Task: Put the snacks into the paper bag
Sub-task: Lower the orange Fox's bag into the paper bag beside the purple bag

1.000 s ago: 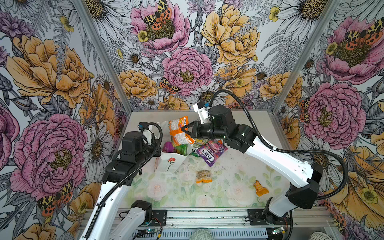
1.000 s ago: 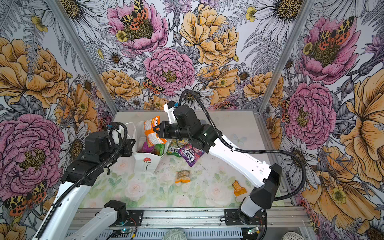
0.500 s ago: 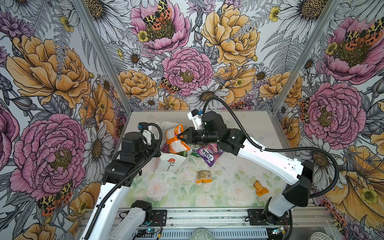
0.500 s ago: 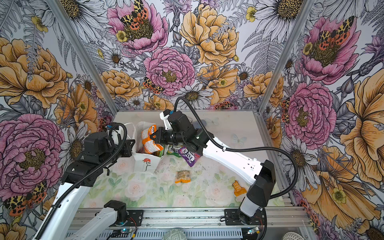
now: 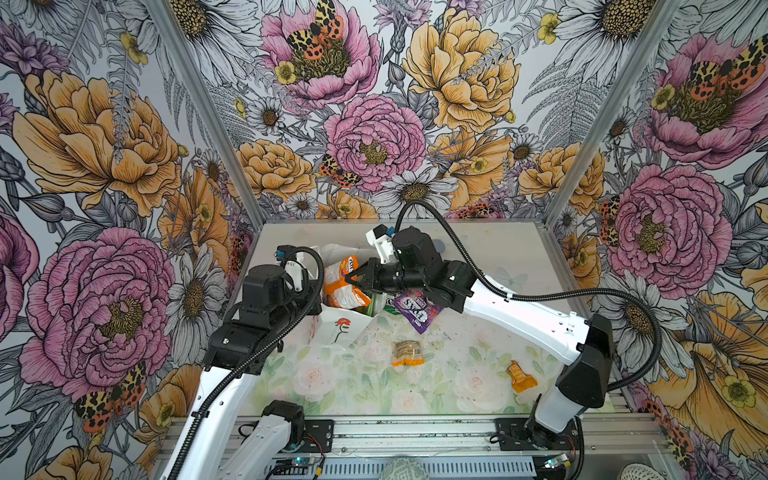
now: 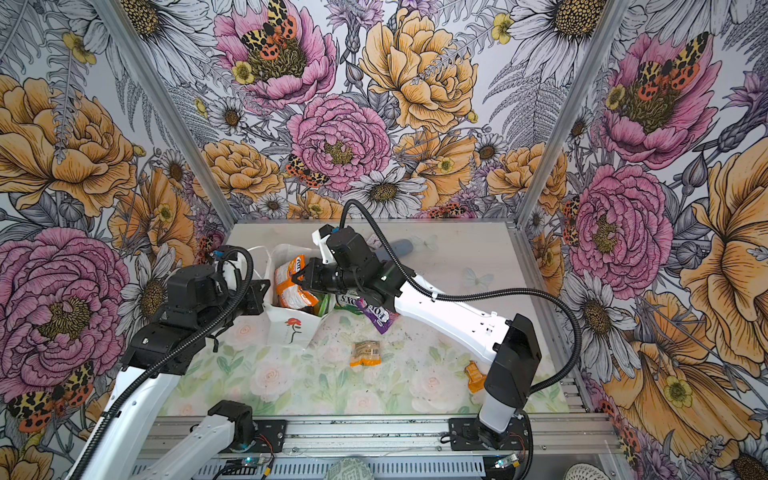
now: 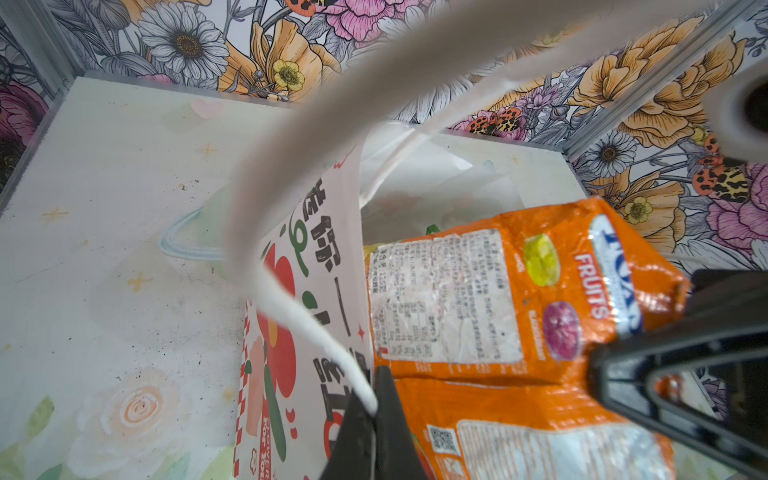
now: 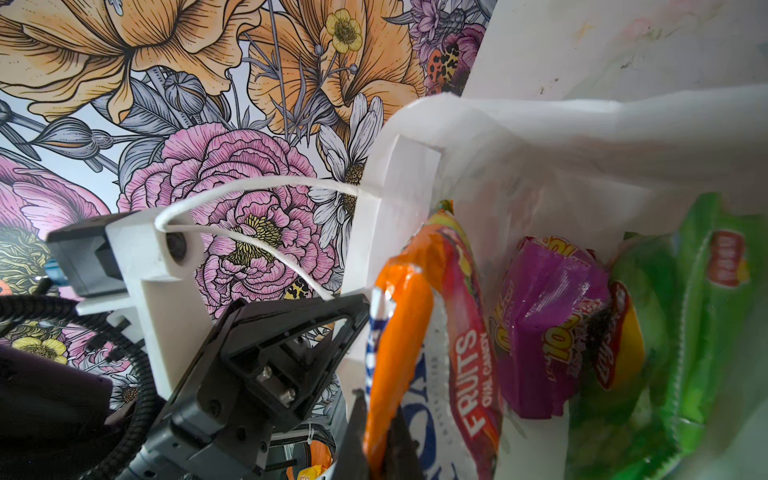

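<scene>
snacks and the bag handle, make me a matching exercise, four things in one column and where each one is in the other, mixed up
Column 1
1. orange Fox's bag
2. purple Fox's bag
3. white cord handle
4. flat orange packet

Column 2
a. on the table near the base of the right arm
b. pinched in the left gripper
c. held by the right gripper at the mouth of the paper bag
d. on the table under the right arm

Pairs: 1-c, 2-d, 3-b, 4-a

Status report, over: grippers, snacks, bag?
Left gripper shut on cord handle. Right gripper shut on orange Fox's bag, at mouth of paper bag. Purple Fox's bag, two small orange packets on table.
</scene>
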Motion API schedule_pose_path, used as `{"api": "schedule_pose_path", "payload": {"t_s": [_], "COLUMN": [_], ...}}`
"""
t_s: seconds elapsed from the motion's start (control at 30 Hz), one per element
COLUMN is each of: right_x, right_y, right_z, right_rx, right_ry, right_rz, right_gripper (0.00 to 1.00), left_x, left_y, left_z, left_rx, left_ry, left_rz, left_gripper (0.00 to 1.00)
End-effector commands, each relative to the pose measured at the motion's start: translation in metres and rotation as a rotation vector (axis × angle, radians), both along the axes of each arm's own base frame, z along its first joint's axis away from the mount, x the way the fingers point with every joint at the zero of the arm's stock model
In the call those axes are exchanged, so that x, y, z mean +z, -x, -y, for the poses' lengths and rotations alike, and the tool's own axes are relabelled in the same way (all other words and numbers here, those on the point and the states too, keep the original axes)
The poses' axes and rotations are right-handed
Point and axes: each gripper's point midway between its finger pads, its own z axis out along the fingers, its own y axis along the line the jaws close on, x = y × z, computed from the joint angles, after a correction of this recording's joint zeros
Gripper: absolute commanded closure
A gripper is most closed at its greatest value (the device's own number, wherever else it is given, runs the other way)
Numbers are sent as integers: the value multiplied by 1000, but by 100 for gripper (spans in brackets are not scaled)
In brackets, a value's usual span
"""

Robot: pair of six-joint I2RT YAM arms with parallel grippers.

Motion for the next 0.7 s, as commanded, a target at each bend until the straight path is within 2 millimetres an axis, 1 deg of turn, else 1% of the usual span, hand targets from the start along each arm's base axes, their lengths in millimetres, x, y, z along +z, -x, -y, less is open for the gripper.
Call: {"api": "schedule_pose_path", "payload": {"t_s": [0.0,0.37,0.57,0.67], "right_x": [15,-2,-28,-37], "right_y": [0,-9,-18,-21], "right_z": [-11,-33,-42,-46], "right_rx": [4,4,-26,-31], "right_ry": [-60,-65,-23,-11], "right_rz": [33,-3,-28,-37], "right_gripper": [100,100,100,100], "left_x": [39,42,42,42], "left_y": [0,2,3,3], "left_z": [10,14,15,15], "left_rx": [-55,-79,-82,-83], "left_ry": [33,43,44,46], "left_rz": [160,169,171,171], "left_gripper": [100,100,100,100]}}
